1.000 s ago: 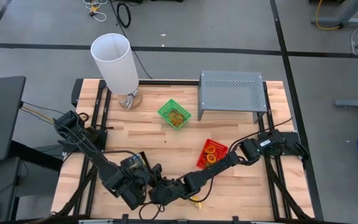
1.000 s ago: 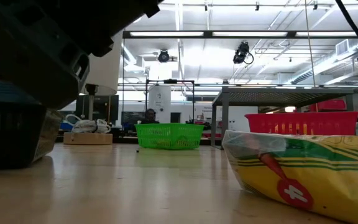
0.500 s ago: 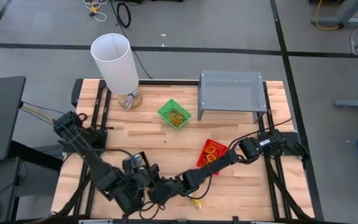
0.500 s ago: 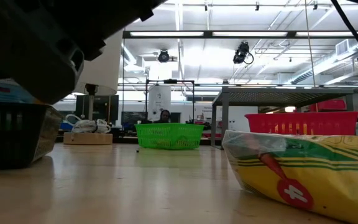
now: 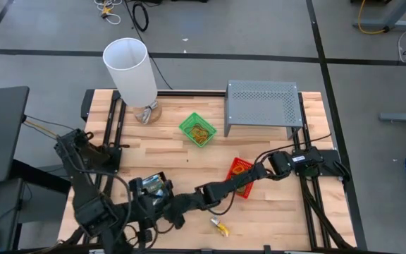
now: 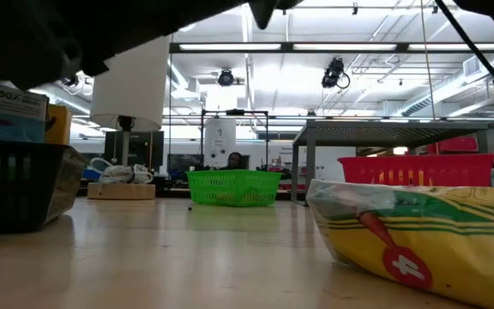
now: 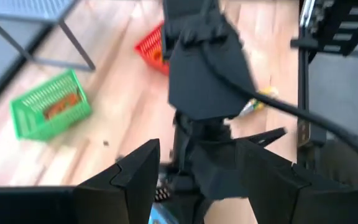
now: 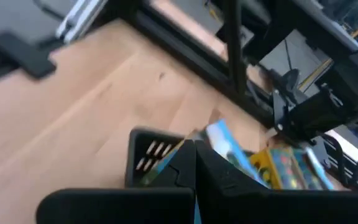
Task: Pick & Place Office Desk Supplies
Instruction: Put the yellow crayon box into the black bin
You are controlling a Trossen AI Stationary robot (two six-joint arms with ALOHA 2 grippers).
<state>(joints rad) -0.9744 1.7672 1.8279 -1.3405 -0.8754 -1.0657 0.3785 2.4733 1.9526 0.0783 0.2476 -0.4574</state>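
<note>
Black slotted plastic tray (image 5: 154,189) at near-left of butcher-block table (image 5: 168,152), holding glossy printed boxes, one blue, one yellow. Right gripper (image 8: 194,163) directly over black tray, dark fingers pressed together, nothing visibly pinched. Left gripper (image 7: 194,165) high above black tray, matte fingers spread, empty as far as blurred view shows. Loose yellow-green crayon box (image 5: 220,226) flat on wood, well right of black tray. Red mesh tray (image 5: 240,171) farther right; green mesh tray (image 5: 198,130) far beyond.
</note>
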